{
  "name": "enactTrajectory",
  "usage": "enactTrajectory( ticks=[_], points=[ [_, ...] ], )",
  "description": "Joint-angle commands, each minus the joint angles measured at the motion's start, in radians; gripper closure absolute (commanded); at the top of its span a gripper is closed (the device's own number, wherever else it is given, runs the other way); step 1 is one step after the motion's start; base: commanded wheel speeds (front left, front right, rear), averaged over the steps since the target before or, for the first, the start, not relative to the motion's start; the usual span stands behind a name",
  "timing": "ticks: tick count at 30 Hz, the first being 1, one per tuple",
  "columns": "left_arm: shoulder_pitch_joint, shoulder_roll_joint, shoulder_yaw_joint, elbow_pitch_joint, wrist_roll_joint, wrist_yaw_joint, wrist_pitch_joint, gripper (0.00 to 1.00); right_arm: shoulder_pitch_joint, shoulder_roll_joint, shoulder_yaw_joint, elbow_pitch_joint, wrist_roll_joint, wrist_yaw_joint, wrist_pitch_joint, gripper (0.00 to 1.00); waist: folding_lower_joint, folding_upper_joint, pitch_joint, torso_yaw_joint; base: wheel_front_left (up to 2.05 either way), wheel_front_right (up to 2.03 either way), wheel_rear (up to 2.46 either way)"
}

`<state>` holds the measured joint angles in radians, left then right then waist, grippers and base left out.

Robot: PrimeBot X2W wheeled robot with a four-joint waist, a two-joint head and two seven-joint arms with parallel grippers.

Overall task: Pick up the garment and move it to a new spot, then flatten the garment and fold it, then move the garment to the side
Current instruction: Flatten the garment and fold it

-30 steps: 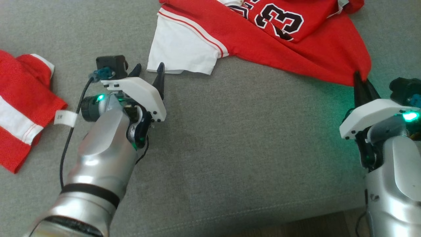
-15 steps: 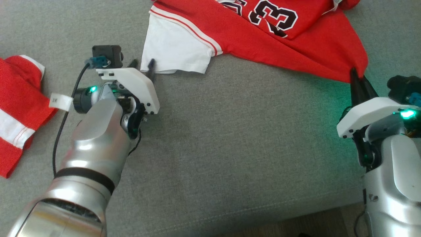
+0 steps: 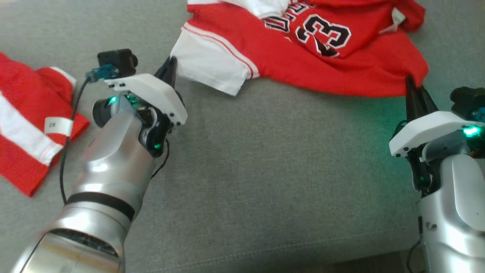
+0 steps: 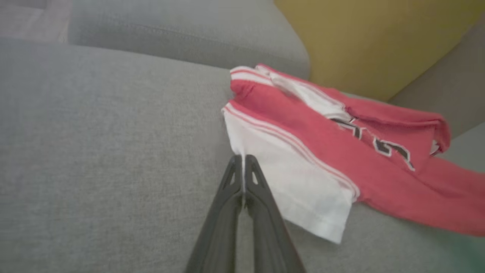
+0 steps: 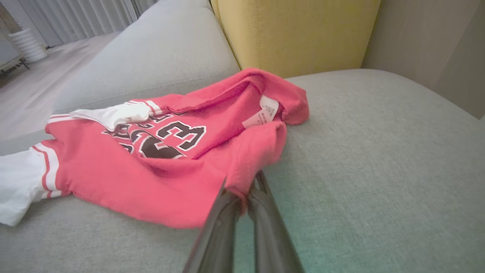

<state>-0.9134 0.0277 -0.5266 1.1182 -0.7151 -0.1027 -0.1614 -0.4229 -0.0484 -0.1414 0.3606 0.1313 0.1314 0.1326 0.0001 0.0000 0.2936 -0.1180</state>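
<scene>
Now we see red garment [image 3: 303, 53] lying crumpled on grey sofa seat [image 3: 265, 170], at far side from us. Left jaws pressed together, pinching edge of white sleeve [image 4: 299, 182]. Right jaws clamped on red hem corner [image 5: 246, 174]. Other red cloth [image 3: 22, 125] lies well apart, at left

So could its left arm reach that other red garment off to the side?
Probably yes: the red garment lies beside that arm, nothing between. But the left pincer is shut on the jersey's white sleeve, so it must let go first.
</scene>
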Motion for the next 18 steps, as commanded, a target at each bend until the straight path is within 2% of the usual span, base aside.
enactTrajectory(
  ticks=[1, 7, 13, 15, 18],
  points=[
    [-0.029, 0.022, 0.034, -0.042, -0.014, -0.007, -0.021, 1.00, -0.046, -0.002, 0.022, -0.031, -0.004, -0.001, -0.015, 1.00, -0.0001, 0.0000, -0.030, 0.023, 0.00, 0.00, 0.00],
    [-0.029, 0.024, 0.089, -0.178, -0.143, -0.026, -0.043, 1.00, -0.124, -0.020, 0.060, -0.014, 0.018, -0.001, -0.028, 1.00, -0.0001, 0.0000, -0.140, 0.071, 0.00, 0.00, 0.00],
    [-0.042, 0.062, 0.168, -0.368, -0.257, -0.027, -0.017, 1.00, -0.230, -0.056, 0.099, 0.022, 0.087, -0.001, -0.032, 1.00, -0.0001, 0.0000, -0.238, 0.103, 0.00, 0.00, 0.00],
    [-0.044, 0.077, 0.199, -0.433, -0.287, -0.017, -0.005, 1.00, -0.269, -0.065, 0.110, 0.039, 0.114, -0.001, -0.030, 1.00, -0.0001, 0.0000, -0.266, 0.110, 0.00, 0.00, 0.00],
    [-0.039, 0.092, 0.244, -0.539, -0.328, 0.020, 0.011, 1.00, -0.323, -0.083, 0.147, 0.059, 0.145, -0.001, -0.029, 1.00, -0.0001, 0.0000, -0.307, 0.118, 0.00, 0.00, 0.00]
  ],
)
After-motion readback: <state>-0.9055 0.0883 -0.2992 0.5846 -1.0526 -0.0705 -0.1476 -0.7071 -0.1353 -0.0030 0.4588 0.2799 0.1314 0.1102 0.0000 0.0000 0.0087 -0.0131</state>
